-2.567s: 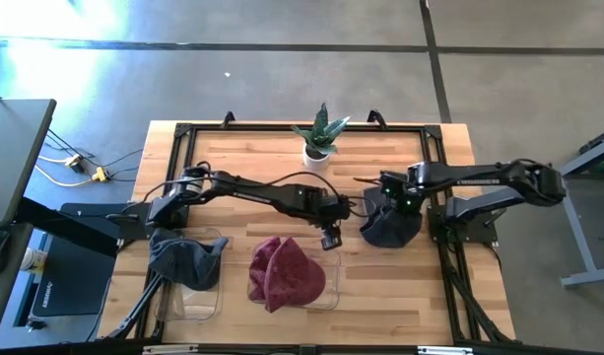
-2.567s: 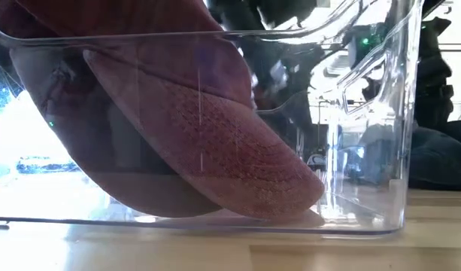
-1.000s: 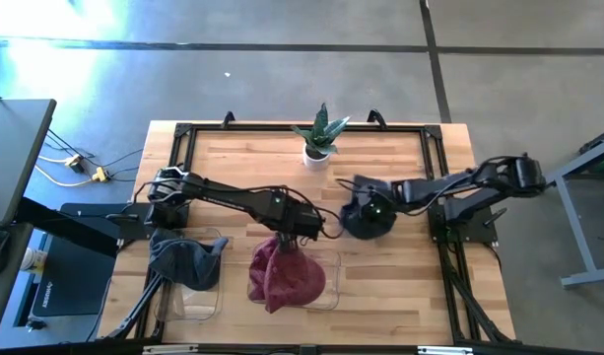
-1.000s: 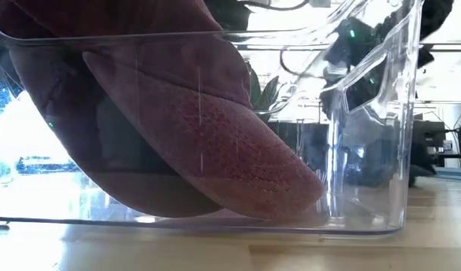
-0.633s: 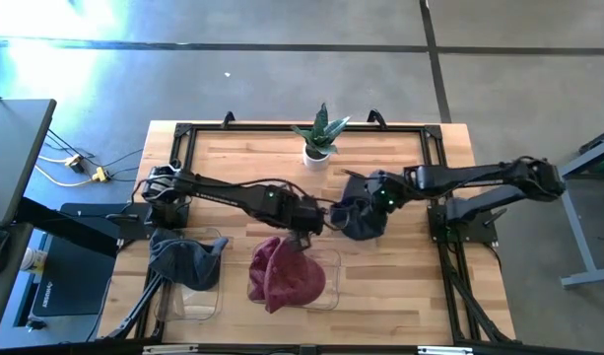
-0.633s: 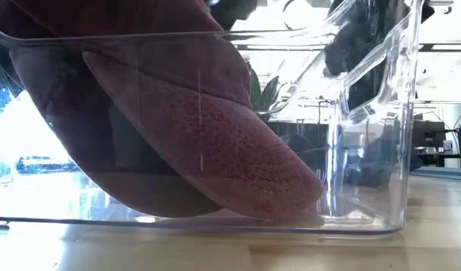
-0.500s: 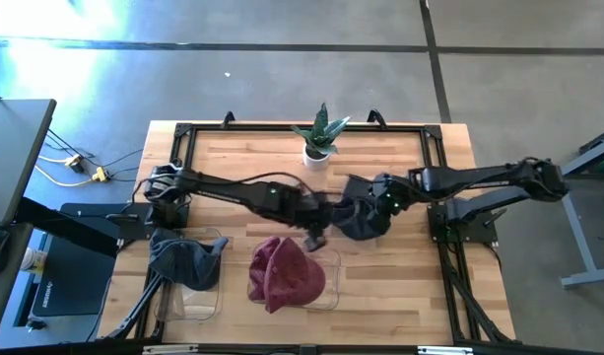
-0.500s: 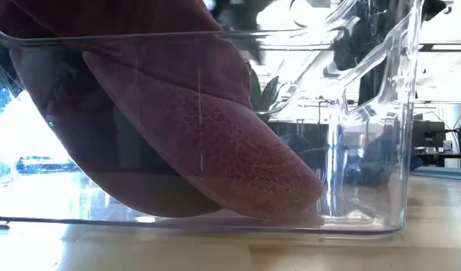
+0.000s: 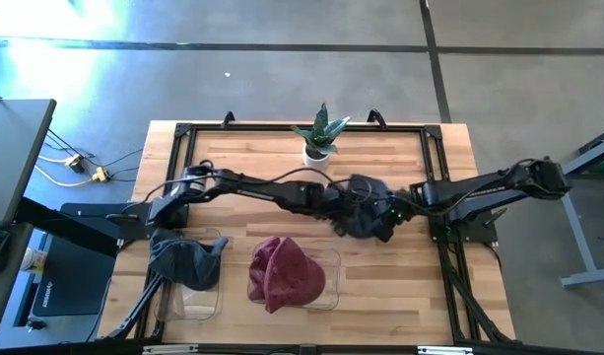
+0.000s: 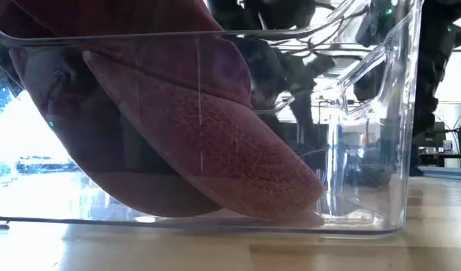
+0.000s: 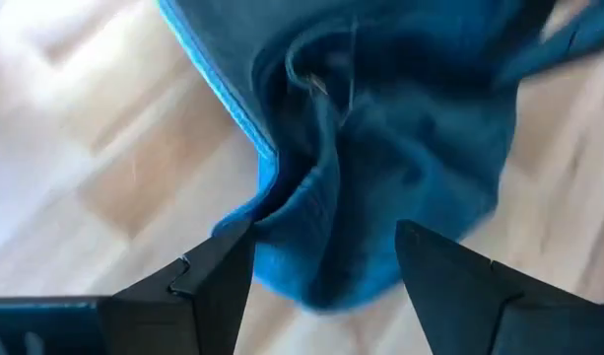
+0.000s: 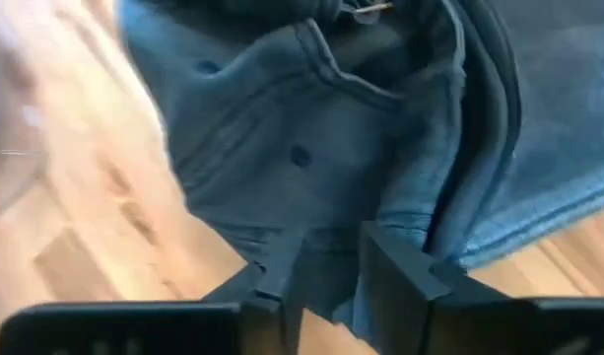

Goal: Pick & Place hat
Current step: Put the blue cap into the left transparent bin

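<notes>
Right gripper: the right gripper [image 9: 387, 219] is sitting at the centre of the high view, its narrow-set fingers [image 12: 400, 271] pinching a fold of the dark blue hat [image 9: 359, 219]; in the right wrist view the cloth is bunching between them, which I read as a hold meant to keep the soft crown from slumping.
Left gripper: the left gripper [image 9: 333, 209] is reaching in from the left of the high view to the same hat, its fingers [image 11: 218, 276] standing spread on either side of a blue fold without closing on it; likely it is lining up to take the hat over.
Hat in hand: the dark blue hat is lying crumpled between the two grippers, on or just above the table [image 9: 233, 163]; whether it is touching the wood I cannot tell.
Red hat: the red hat [image 9: 284, 273] is resting in a clear bin [image 9: 331, 266] at lower centre of the high view, its brim [image 10: 238, 158] tilting down against the bin floor in the low view.
Grey hat: the grey hat [image 9: 181, 261] is lying in a second clear bin [image 9: 198, 306] at lower left.
Plant: the potted plant [image 9: 319, 136] is standing at upper centre, well apart from the work.
Judgement: two hats are looking placed, and this third one is seeming to be mid-handover.
</notes>
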You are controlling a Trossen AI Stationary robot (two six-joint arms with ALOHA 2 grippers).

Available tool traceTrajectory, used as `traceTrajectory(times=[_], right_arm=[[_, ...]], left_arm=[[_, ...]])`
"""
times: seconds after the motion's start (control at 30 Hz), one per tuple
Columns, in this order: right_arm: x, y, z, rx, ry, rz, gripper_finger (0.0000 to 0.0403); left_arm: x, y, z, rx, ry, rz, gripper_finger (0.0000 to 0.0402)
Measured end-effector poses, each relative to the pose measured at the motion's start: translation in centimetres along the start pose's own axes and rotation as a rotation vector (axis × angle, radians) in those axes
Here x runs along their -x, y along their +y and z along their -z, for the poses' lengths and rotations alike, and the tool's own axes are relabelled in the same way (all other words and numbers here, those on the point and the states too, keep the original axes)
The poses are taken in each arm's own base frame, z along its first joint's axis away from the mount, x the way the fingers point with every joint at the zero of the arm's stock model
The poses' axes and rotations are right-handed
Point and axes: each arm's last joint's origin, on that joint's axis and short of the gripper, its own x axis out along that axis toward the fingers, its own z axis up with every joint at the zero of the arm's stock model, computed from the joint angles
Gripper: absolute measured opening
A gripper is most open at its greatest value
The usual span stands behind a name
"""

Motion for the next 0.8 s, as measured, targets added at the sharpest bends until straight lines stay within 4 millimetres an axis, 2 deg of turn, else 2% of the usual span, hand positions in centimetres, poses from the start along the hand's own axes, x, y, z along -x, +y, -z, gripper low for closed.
traceTrajectory(times=[0.1, 0.2, 0.4, 0.5, 0.63, 0.8], right_arm=[[-0.3, -0.5, 0.4, -0.008, 0.022, 0.022, 0.0059], [-0.2, -0.7, 0.7, -0.004, 0.061, 0.047, 0.0033], [0.5, -1.2, 1.1, 0.009, 0.131, 0.152, 0.0003], [0.9, -1.1, 1.0, 0.045, 0.127, 0.150, 0.0013], [2.4, -0.5, 0.3, 0.076, 0.113, 0.138, 0.0037], [4.2, 0.6, -0.7, 0.261, 0.054, 0.034, 0.0100]], left_arm=[[-1.0, 0.3, 0.1, 0.003, -0.006, -0.032, 0.0240], [-1.1, 0.4, 0.3, 0.012, -0.002, -0.061, 0.0240], [-0.8, 1.5, 0.8, 0.087, -0.047, -0.271, 0.0240], [-0.4, 1.5, 0.5, 0.074, -0.044, -0.289, 0.0240], [1.5, 0.2, -0.7, 0.041, -0.038, -0.260, 0.0240], [4.2, -1.7, -1.6, -0.037, -0.032, -0.222, 0.0240]])
